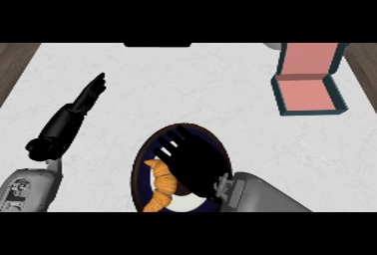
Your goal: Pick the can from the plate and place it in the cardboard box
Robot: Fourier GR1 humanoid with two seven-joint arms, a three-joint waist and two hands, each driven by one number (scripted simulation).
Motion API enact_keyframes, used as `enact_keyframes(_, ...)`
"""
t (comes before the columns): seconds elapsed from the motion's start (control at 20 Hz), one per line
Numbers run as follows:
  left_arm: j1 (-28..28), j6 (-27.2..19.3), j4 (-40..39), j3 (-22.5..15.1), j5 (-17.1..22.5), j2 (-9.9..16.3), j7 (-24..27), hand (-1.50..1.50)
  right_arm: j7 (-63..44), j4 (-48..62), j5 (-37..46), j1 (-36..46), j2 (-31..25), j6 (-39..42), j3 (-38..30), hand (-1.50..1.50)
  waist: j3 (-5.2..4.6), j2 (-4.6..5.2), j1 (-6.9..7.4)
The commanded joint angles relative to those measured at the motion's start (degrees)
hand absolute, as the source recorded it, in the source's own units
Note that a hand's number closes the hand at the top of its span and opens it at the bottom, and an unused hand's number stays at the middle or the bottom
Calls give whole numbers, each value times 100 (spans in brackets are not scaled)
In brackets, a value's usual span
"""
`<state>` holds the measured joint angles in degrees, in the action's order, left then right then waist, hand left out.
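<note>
We take the dark plate (142,164) as landmark. Our right hand (193,162) lies over its centre, fingers (171,137) straight and slightly spread toward its far rim. We cannot see the can; the hand hides that area. A croissant (163,187) lies on the plate's left side. Our left hand (87,95) rests left of the plate, fingers straight, pressed together. The pink-lined box (307,79) stands open, well apart, far right of the plate.
</note>
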<state>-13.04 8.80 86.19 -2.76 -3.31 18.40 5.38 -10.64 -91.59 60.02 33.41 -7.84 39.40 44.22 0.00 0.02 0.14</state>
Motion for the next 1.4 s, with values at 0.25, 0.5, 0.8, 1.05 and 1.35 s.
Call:
enact_keyframes(0.25,148,59,283,52,-263,-267,-193,0,342,376,624,-353,518,-54,-67,-150,0,-4,-6)
enact_keyframes(0.5,335,192,901,7,-263,-333,-576,0,714,856,855,-240,601,-122,-295,-150,1,-8,15)
enact_keyframes(0.8,56,489,21,507,-129,-172,-40,0,759,1028,1418,-419,552,-421,-303,-150,-1,-2,-16)
enact_keyframes(1.05,293,534,380,487,-190,-260,-104,0,1206,1768,1372,-106,639,-625,-827,-150,0,-2,9)
enact_keyframes(1.35,304,458,407,386,-409,-394,-8,0,1880,2406,1692,-61,642,-1340,-469,150,0,3,30)
